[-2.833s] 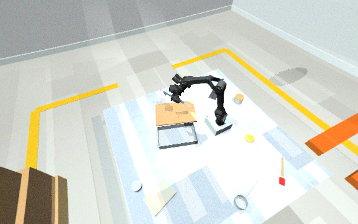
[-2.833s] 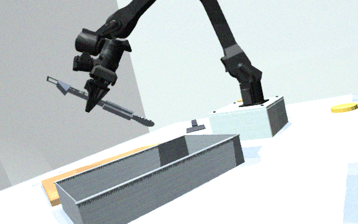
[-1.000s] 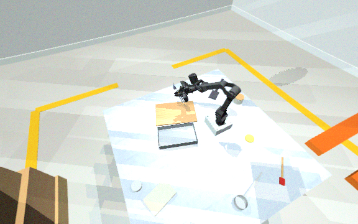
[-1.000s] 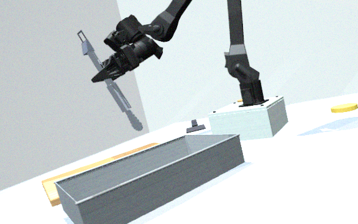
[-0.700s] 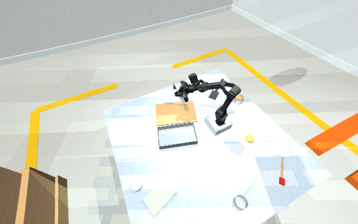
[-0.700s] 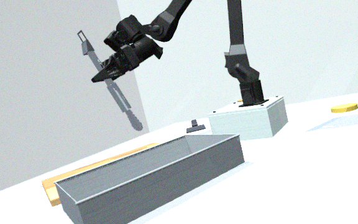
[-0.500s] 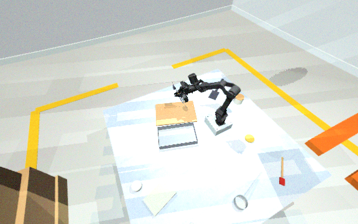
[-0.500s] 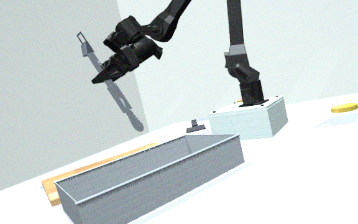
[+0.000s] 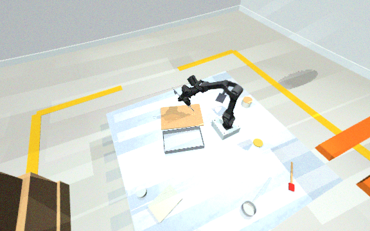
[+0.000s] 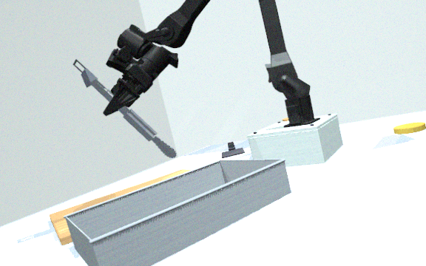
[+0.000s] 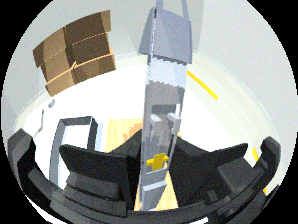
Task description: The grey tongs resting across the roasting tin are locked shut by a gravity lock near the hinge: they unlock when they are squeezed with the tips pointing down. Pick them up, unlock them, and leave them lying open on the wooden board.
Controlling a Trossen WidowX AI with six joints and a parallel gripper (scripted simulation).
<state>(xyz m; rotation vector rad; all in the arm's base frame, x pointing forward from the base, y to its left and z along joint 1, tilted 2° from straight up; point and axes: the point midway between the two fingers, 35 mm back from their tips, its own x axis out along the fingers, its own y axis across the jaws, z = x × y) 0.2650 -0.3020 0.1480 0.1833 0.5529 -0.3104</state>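
Note:
My gripper is shut on the grey tongs around the middle of their length. I hold them in the air above the wooden board. They are tilted, with the toothed tips pointing down toward the board and the hinge loop up. The arms of the tongs lie close together. The grey roasting tin stands empty beside the board, nearer the front.
The arm's white base block stands right of the board. A yellow disc, a red spatula, a metal ring, a pale board and a small cup lie around. Cardboard boxes stand at the front left.

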